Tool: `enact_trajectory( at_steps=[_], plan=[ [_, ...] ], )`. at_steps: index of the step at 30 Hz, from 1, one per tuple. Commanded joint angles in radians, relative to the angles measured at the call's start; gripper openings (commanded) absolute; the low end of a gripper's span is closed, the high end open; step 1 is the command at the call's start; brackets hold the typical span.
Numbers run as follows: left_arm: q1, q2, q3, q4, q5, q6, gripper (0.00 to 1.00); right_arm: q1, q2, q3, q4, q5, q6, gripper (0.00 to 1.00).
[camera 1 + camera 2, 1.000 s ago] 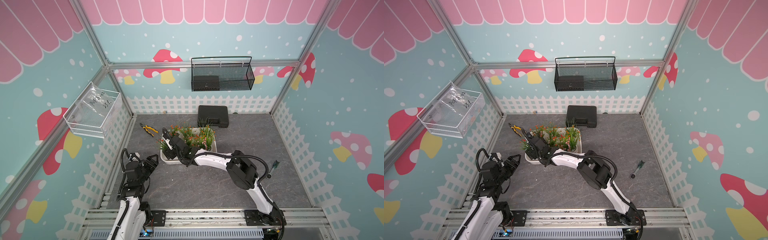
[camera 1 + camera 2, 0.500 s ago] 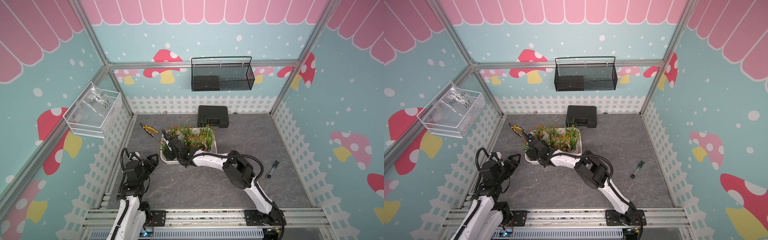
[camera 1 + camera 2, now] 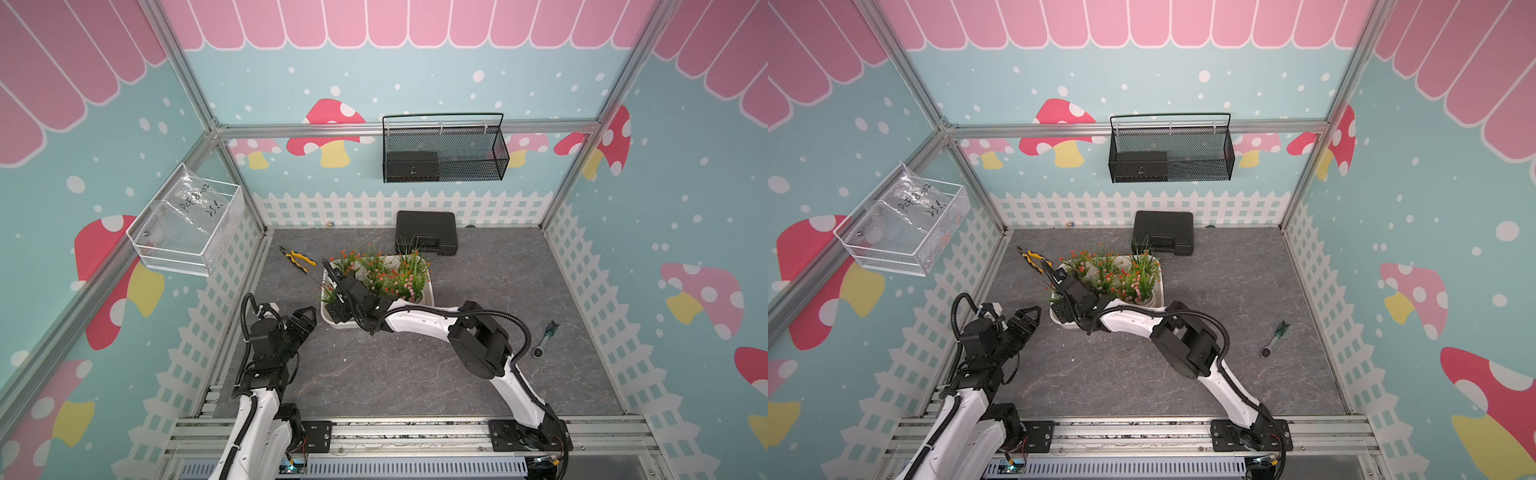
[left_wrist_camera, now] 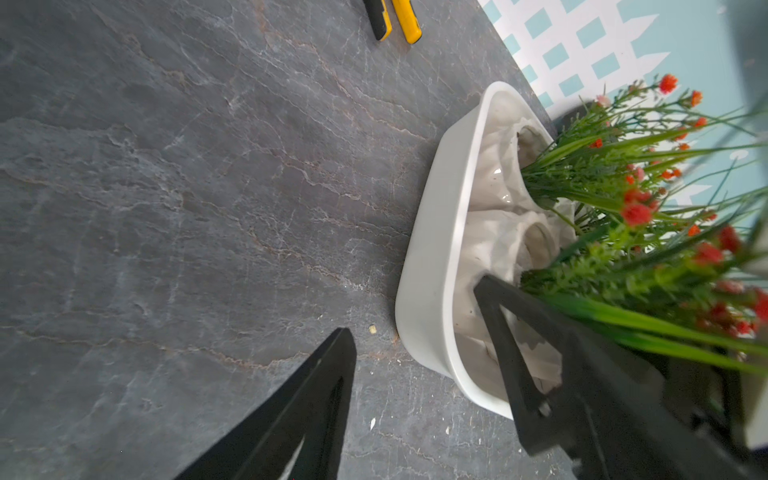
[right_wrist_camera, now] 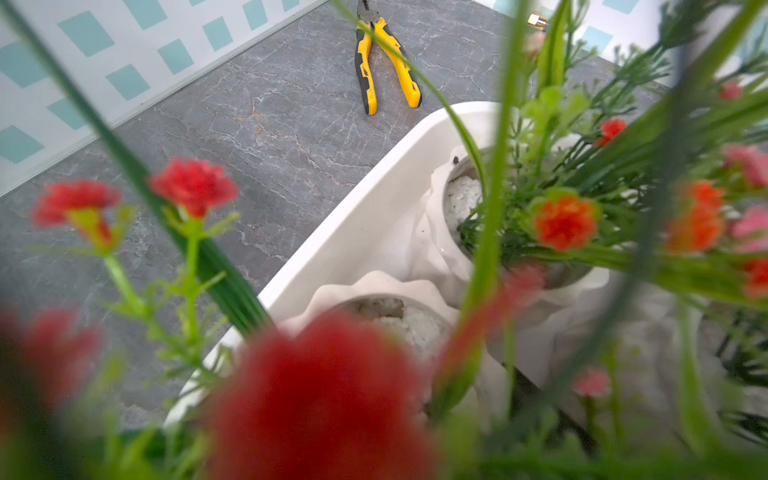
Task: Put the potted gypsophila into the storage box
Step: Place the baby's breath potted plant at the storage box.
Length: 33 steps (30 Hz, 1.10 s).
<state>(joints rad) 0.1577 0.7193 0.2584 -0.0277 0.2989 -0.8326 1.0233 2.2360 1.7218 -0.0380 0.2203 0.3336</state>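
Over the storage box's [image 3: 432,289] near corner, the right end effector [image 3: 336,291] sits among potted gypsophila [image 3: 386,276], grip state hidden. Beside the box, the left end effector [image 3: 305,316] is spread and empty.

Grey stone-patterned tabletop [image 3: 415,374]. Set directly on it are the box [image 4: 432,257] at centre, a case [image 3: 426,237] just behind, pliers [image 3: 298,259] at left, and a wrench [image 3: 545,338] well apart at right.
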Motion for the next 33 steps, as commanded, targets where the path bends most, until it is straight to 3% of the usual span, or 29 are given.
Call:
enact_trajectory(
  at_steps=[1,9,13,16,21,26,33],
  plan=[
    [0.01,0.025,0.048,0.049,-0.016,0.015,0.8,0.011,-0.181,-0.048,0.031,0.024,0.001,0.92],
    [0.01,0.048,0.108,0.052,-0.042,0.047,0.82,-0.001,-0.502,-0.201,0.017,0.083,-0.038,0.99],
    [0.01,0.042,0.145,0.002,-0.057,0.096,0.82,-0.061,-0.664,-0.287,-0.016,0.099,-0.046,0.99],
    [0.009,0.009,0.14,0.002,-0.094,0.152,0.84,-0.174,-0.811,-0.418,0.006,0.027,-0.042,0.97],
    [0.011,0.001,0.114,0.098,-0.27,0.299,0.86,-0.479,-0.995,-0.641,0.076,-0.18,-0.085,0.94],
    [0.002,0.153,0.121,0.237,-0.42,0.425,0.87,-0.737,-1.035,-0.793,0.132,-0.24,-0.167,0.97],
    [-0.052,0.423,0.094,0.516,-0.553,0.534,0.89,-1.001,-1.053,-1.108,0.496,-0.265,-0.19,0.99]
  ],
)
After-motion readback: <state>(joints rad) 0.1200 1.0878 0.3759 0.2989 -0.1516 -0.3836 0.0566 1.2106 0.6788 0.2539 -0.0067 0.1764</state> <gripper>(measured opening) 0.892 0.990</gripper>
